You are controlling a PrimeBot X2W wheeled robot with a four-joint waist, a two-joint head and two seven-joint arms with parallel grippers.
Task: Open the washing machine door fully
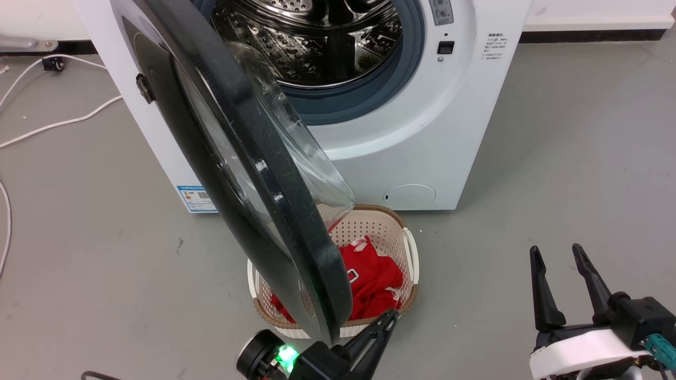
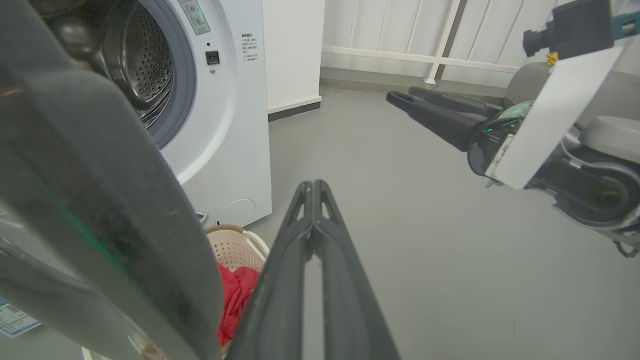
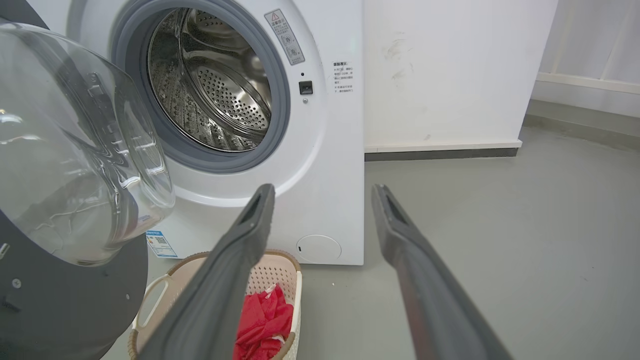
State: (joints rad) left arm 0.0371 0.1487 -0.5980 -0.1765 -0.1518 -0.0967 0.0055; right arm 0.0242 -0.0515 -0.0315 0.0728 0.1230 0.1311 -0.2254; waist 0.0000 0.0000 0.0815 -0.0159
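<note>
1. The washing machine door (image 1: pixel 264 163), a large round glossy black disc with a bulging clear glass centre, stands well out from the white front-loading washing machine (image 1: pixel 422 132). It is attached at the machine's left side in the head view, and the perforated steel drum (image 1: pixel 317 42) is exposed.
2. The door's lower edge hangs over a cream perforated plastic basket (image 1: pixel 411 248) that holds red cloth (image 1: pixel 375 274) and sits on the grey floor (image 1: pixel 554 158) against the machine's front.
3. My left claw (image 1: pixel 390 316) has its fingers pressed together and empty. It is just beside the door's lower rim; I cannot tell whether they touch.
4. My right claw (image 1: pixel 557 250) has its fingers spread apart and empty, well clear of the door, low at the right.
</note>
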